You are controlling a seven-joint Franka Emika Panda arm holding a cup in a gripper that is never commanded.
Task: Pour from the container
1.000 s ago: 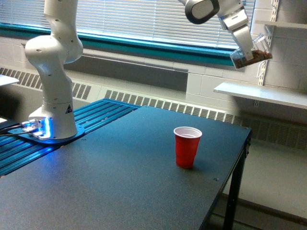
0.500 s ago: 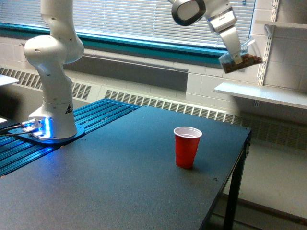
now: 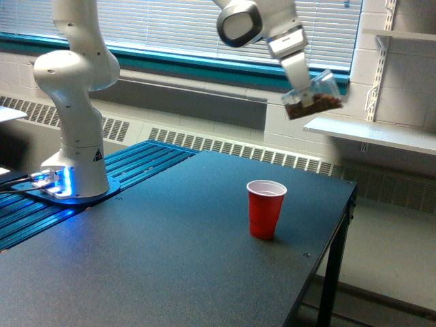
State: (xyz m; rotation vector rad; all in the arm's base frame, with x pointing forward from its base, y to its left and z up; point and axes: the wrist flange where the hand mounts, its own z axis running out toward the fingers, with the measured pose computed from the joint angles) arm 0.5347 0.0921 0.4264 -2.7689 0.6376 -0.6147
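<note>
White arm holding a tilted clear cup high above the black table (image 3: 170,259)

The gripper (image 3: 303,85) is clamped on the small clear plastic container (image 3: 315,95) — brown granules lie along its lower side — up at about one o'clock from the upright red plastic cup (image 3: 266,208), well apart from it.

I see the white arm (image 3: 75,95) at frame left, its base glowing blue, and a red cup (image 3: 265,208) on the dark speckled table (image 3: 170,266). Upper right, the clear container (image 3: 315,95) shows brown bits against white blinds (image 3: 170,24) edged in teal.
</note>
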